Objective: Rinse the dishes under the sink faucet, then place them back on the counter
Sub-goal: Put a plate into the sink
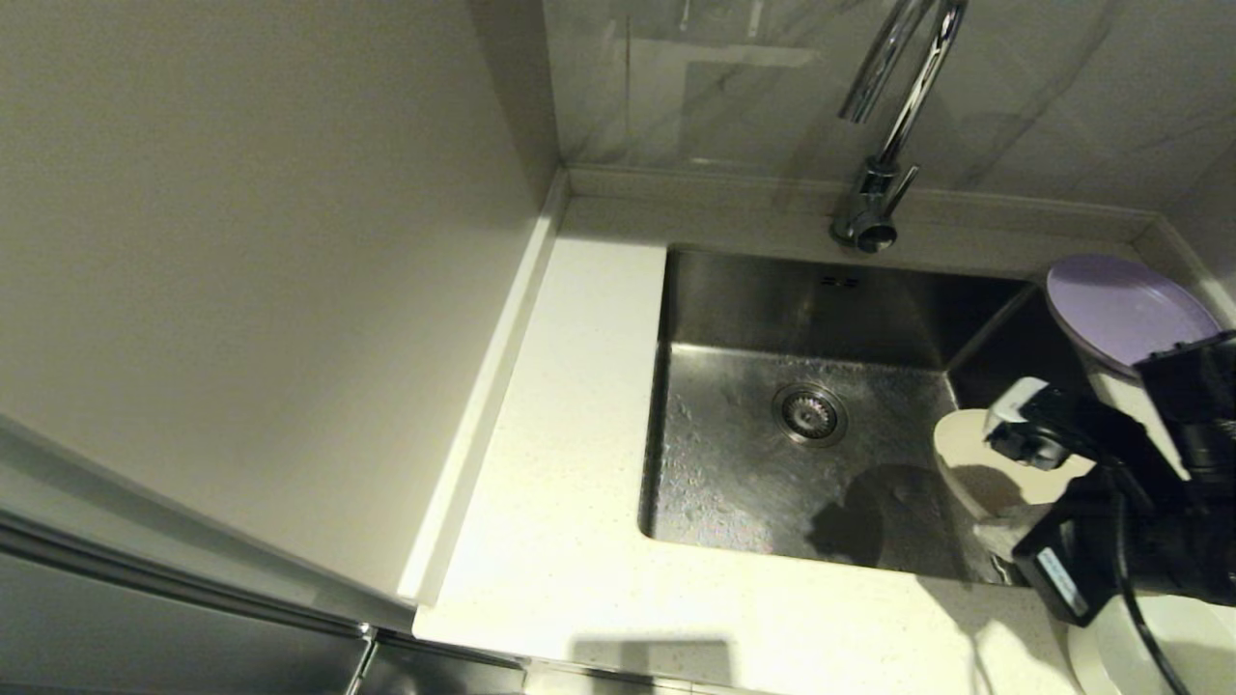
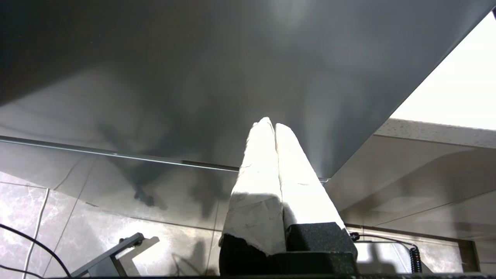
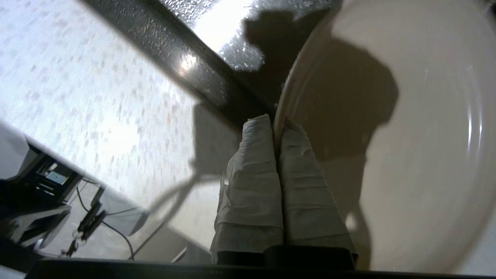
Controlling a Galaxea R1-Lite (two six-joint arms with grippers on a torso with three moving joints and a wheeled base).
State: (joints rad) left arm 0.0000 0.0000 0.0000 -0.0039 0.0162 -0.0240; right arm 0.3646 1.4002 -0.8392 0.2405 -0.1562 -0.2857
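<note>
Right gripper [image 3: 276, 126] pinches the cream plate [image 3: 407, 135] by its rim over the sink [image 1: 772, 483]. Rinsing is not done.

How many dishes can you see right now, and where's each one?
3. The lilac plate lies on the counter right of the sink; the cream plate is pinched by the right gripper over the sink's right edge; a white dish sits near the front, mostly hidden.
</note>
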